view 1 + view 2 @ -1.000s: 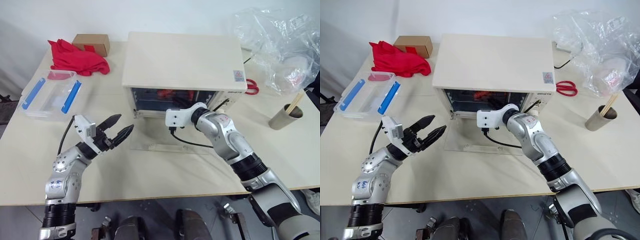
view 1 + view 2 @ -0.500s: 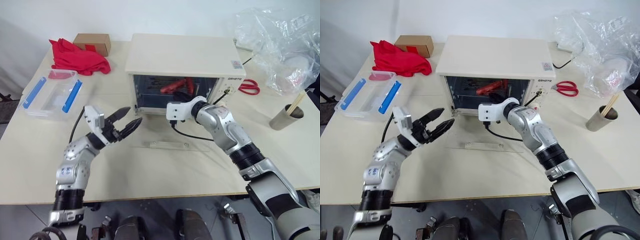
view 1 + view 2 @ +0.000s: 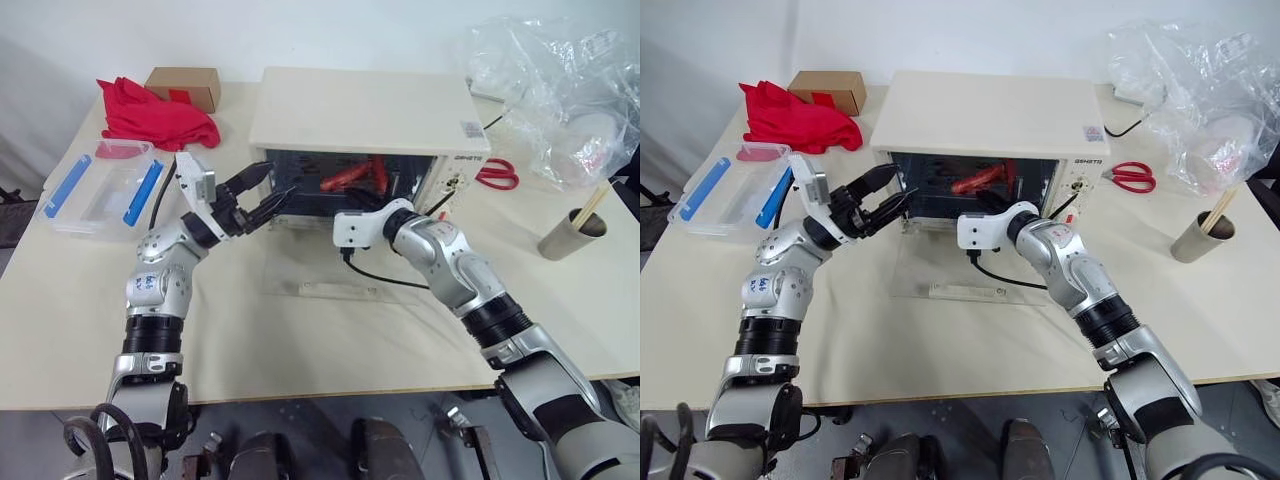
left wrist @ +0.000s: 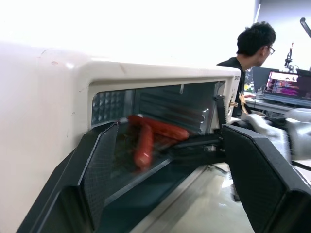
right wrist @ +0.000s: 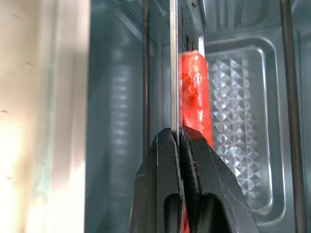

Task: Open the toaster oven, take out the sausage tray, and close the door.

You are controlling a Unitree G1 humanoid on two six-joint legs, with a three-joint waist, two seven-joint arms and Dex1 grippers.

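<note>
Glass of the door (image 3: 965, 275) lies flat on the table, leaving the toaster oven (image 3: 990, 115) open at the far edge. Inside, the right pincer (image 5: 177, 138) is clamped on the sausage tray's (image 5: 173, 63) rim to draw it out; the left pincer (image 3: 268, 190) gapes wide at the mouth, ready to help.

Silver segmented arms with black joint collars; white wrist camera blocks; black cable; black textured tapered fingers (image 4: 99, 174).

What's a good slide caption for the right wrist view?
Right gripper shut on the sausage tray's thin rim inside the toaster oven, a red sausage beside it.
</note>
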